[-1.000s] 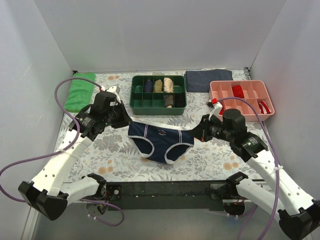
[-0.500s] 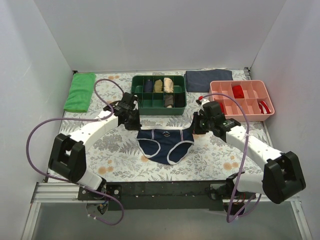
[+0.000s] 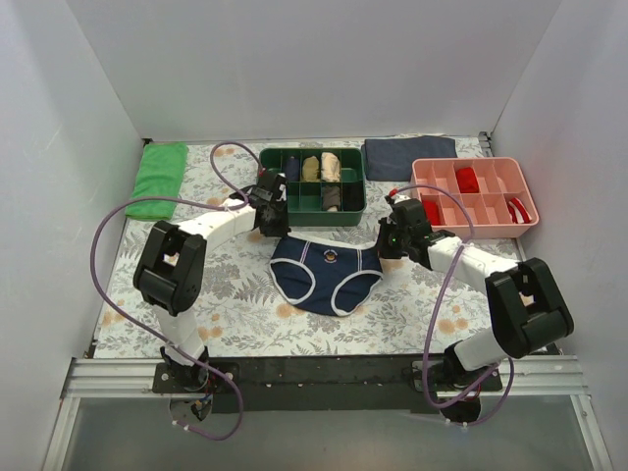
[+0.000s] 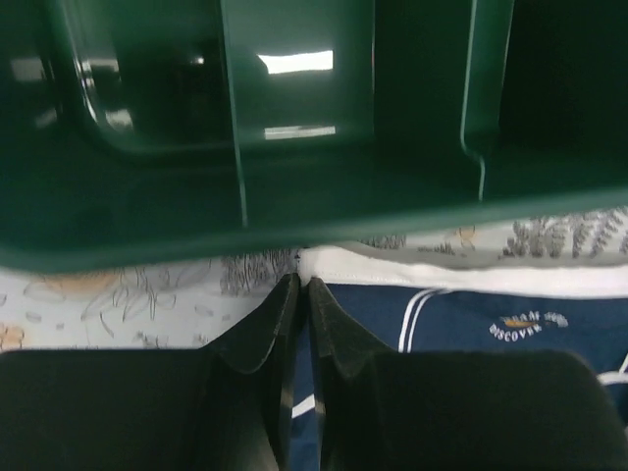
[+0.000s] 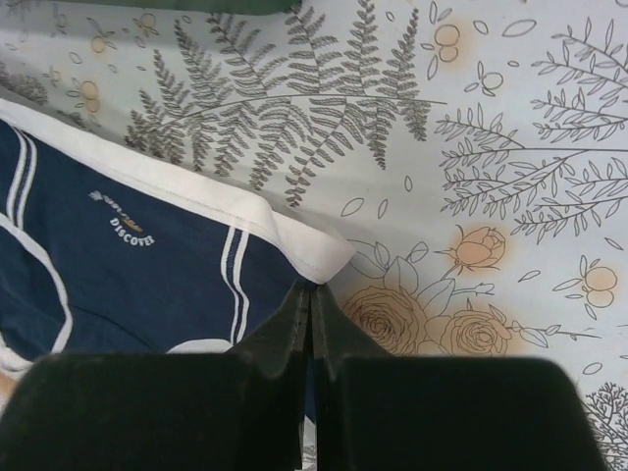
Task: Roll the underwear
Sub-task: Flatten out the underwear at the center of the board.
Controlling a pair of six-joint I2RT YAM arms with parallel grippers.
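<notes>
1. The small navy blue fabric underwear [image 3: 327, 275] with white piping lies flat and spread open on the floral-printed table cover [image 3: 235, 294]. Its waistband faces the far side and its crotch faces the arm bases.
2. It sits just in front of the dark green plastic divided tray [image 3: 309, 217]. The waistband is near the tray's front wall but apart from it.
3. The left gripper [image 3: 276, 230] is at the waistband's left corner. In the left wrist view its black fingers [image 4: 255, 343] are pressed nearly together, with a sliver of navy cloth and white piping pinched between them.
4. The right gripper [image 3: 385, 242] is at the waistband's right corner. In the right wrist view its fingers [image 5: 285, 334] are clenched tight on the edge of the fabric, just below the white corner.
5. The white waistband runs fairly straight between the two grippers. A small emblem [image 3: 334, 257] reading DISCOVER sits at its middle.
6. The green tray holds rolled garments in its back compartments: a navy roll [image 3: 290, 169], a tan roll [image 3: 310, 169] and a beige roll [image 3: 331, 165].
7. To the right stands a pink plastic divided tray [image 3: 481, 230] with red items [image 3: 467, 179] inside.
8. A dark grey-blue folded cloth [image 3: 409, 157] lies flat at the far edge, behind the gap between the two trays.
9. A bright green folded cloth [image 3: 157, 180] lies in the far left corner.
</notes>
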